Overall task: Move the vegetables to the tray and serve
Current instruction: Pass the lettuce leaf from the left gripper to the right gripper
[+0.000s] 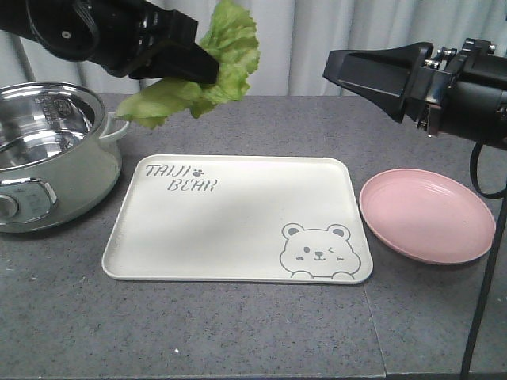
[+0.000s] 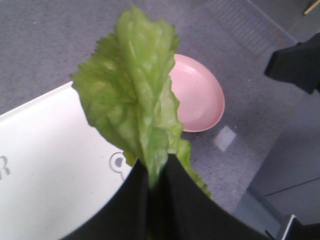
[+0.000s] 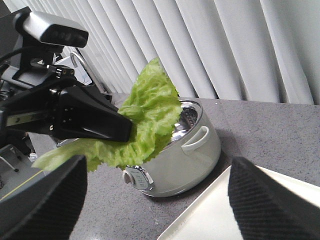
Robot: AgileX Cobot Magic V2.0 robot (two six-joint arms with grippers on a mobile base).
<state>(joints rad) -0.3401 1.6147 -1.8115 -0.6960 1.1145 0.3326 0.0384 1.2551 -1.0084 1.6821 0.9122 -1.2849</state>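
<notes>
My left gripper (image 1: pixel 207 70) is shut on the green frilly lettuce leaf (image 1: pixel 226 59) and holds it in the air above the far left corner of the cream tray (image 1: pixel 238 222). In the left wrist view the leaf (image 2: pixel 135 95) stands up from between the closed black jaws, over the tray's edge (image 2: pixel 45 150). The right wrist view shows the leaf (image 3: pixel 145 120) hanging from the left gripper (image 3: pixel 125 131). My right gripper (image 1: pixel 337 67) is open and empty, high above the table's right side; its black fingers (image 3: pixel 40 200) frame the right wrist view.
A pale green electric pot (image 1: pixel 47 158) with a steel inside stands left of the tray. A round pink plate (image 1: pixel 428 214) lies right of the tray, and shows empty in the left wrist view (image 2: pixel 197 95). White curtains hang behind.
</notes>
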